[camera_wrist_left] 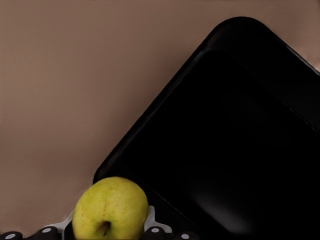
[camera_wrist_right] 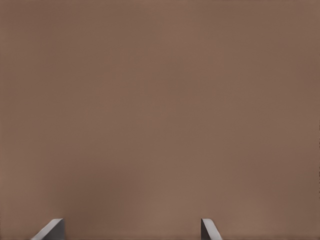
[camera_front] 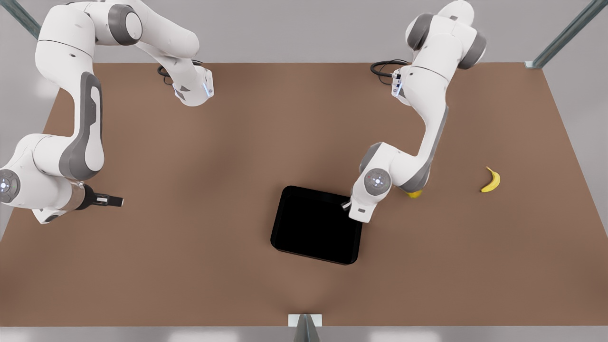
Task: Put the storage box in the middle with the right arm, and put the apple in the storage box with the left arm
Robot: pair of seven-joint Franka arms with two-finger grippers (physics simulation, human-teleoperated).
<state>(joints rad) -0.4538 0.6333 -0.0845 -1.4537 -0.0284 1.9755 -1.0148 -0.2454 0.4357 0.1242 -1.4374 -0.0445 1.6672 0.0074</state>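
Note:
The storage box [camera_front: 313, 230] is a large black low-walled tray lying slightly tilted near the table's middle. The arm on the front view's right is my left arm. Its left gripper [camera_front: 347, 206] hangs over the box's far corner on the front view's right. In the left wrist view the left gripper [camera_wrist_left: 110, 222] is shut on the greenish-yellow apple [camera_wrist_left: 111, 207], with the storage box [camera_wrist_left: 225, 150] just beyond it. My right gripper [camera_front: 110, 201] waits at the front view's left, open over bare table, its fingertips [camera_wrist_right: 209, 230] wide apart.
A banana [camera_front: 491, 180] lies at the front view's right. An orange-yellow fruit [camera_front: 414, 194] peeks out from under the left arm's elbow. The brown table [camera_front: 213, 156] is bounded by grey frame posts at its corners.

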